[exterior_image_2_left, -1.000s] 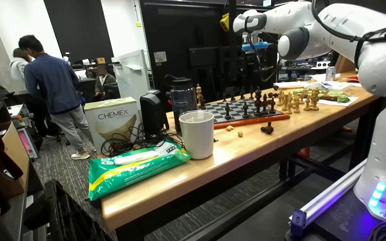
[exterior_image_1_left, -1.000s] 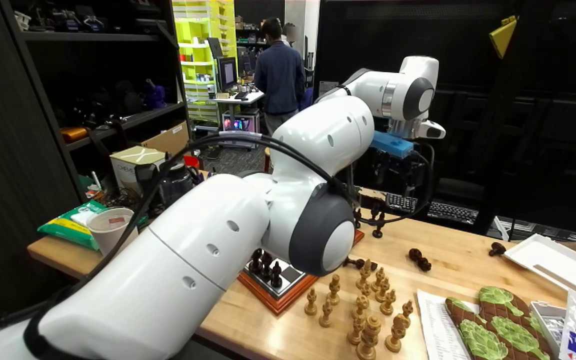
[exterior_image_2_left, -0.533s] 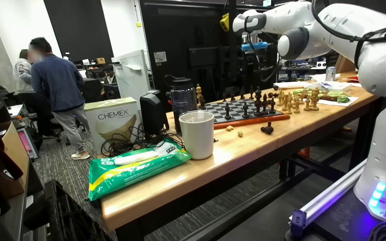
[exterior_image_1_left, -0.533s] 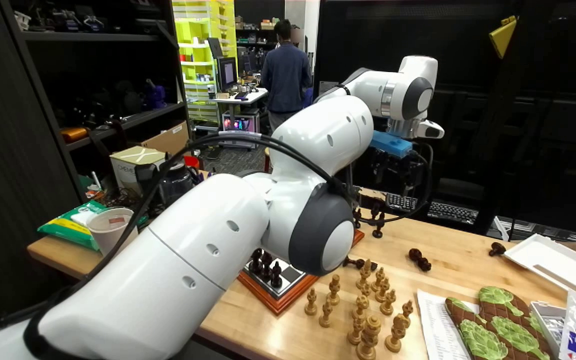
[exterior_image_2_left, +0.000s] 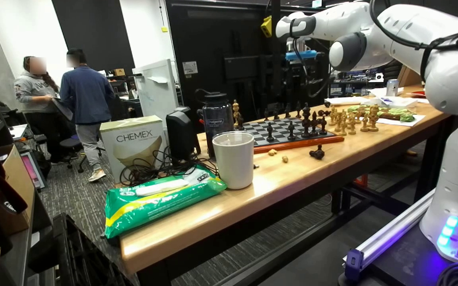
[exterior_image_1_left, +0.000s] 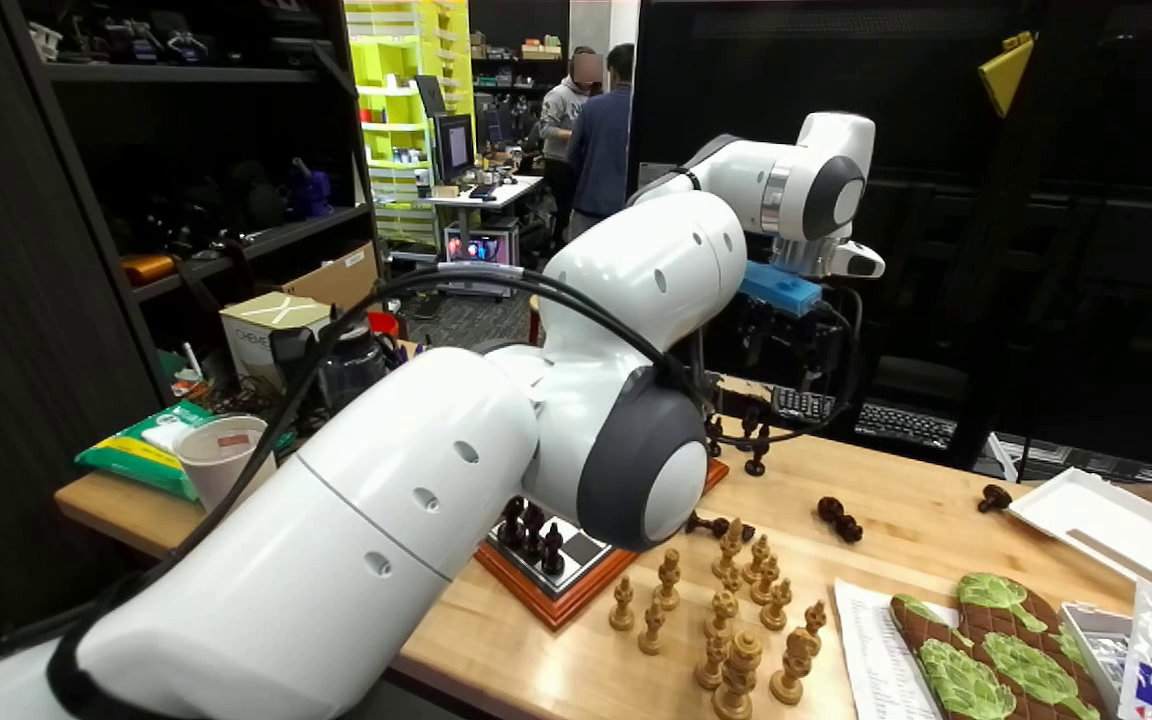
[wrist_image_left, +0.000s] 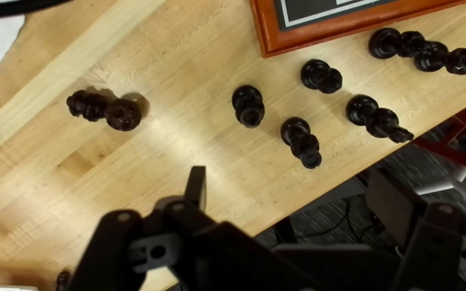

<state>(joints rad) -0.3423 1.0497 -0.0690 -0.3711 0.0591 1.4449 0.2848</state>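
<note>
Four dark chess pieces (wrist_image_left: 302,141) are seen standing upright on the table (wrist_image_left: 176,133), beyond the tips of the jaws in the wrist view. All are finished in glossy, near-black brown, with round bases and turned stems. The one nearest the jaws is capped by a flat disc; its neighbour farther right is drawn out to a slim point; the other two are topped by rounder heads. The jaws are spread wide, nothing gripped; they are raised above the pieces, and one of them is seen against the dark floor (wrist_image_left: 322,220). Another dark piece (wrist_image_left: 103,110), laid on its side, is found left of the jaws in the wrist view; where lit, a redder brown is shown. Past the standing four, away from the jaws, the chessboard (wrist_image_left: 318,31) is framed in orange-brown wood. Pale wooden pieces (exterior_image_1_left: 722,606) are clustered well apart from the jaws in an exterior view.
</note>
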